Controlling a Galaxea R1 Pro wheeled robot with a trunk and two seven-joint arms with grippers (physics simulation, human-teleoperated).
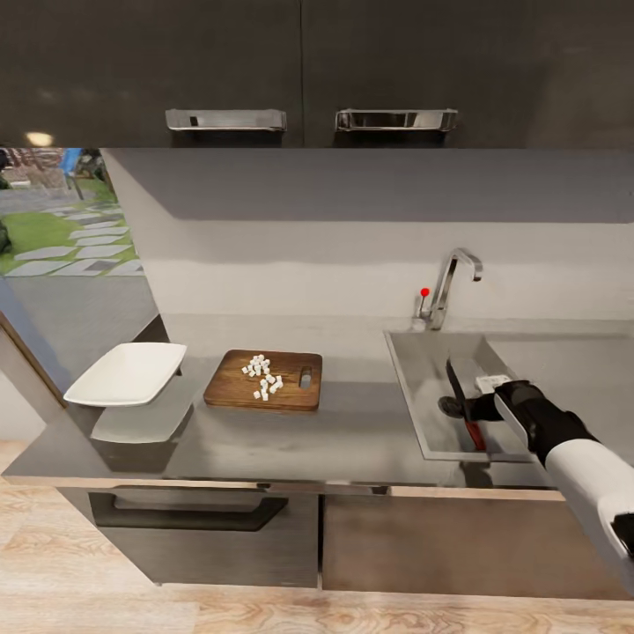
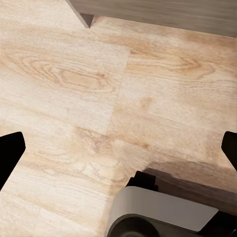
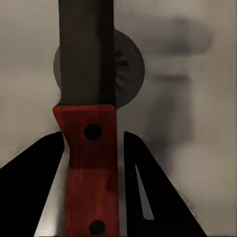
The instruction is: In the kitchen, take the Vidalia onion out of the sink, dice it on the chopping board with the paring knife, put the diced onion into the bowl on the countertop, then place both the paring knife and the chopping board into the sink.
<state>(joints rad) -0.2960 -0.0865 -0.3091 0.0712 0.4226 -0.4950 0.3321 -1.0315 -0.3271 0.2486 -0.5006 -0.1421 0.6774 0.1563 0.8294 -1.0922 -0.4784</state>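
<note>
- Holding the paring knife (image 1: 464,405) by its reddish handle, the right hand (image 1: 478,407) hangs over the sink (image 1: 414,387); in the right wrist view the two dark fingers (image 3: 148,197) sit on either side of the handle, closed on it, with the dark blade running out over the round drain (image 3: 129,69).
- The knife looks light and stiff, its smooth riveted handle the safe place to grip; the blade is sharp and pointed, so it is best set down flat and low in the steel basin rather than dropped.
- The left hand (image 2: 118,148) points at the wooden floor (image 2: 74,79); its fingertips show at opposite edges of the left wrist view, spread wide with nothing between them.
- The chopping board (image 1: 264,380) lies on the grey table (image 1: 352,423), left of the sink, with the diced onion (image 1: 262,377) in a loose heap of small white cubes on it.
- Those cubes are tiny and loose and will likely scatter if the board tilts; the board itself seems rigid and fairly heavy, best taken by an edge or near its slot hole.
- The bowl (image 1: 128,373), white and shallow, sits at the table's far left end, apparently holding nothing, so the dice seem not yet transferred.
- The table is smooth and slightly reflective, likely slippery; a chrome tap (image 1: 451,286) with a red knob stands behind the sink, dark cupboards (image 1: 308,70) hang above, and a window at left shows a garden.
</note>
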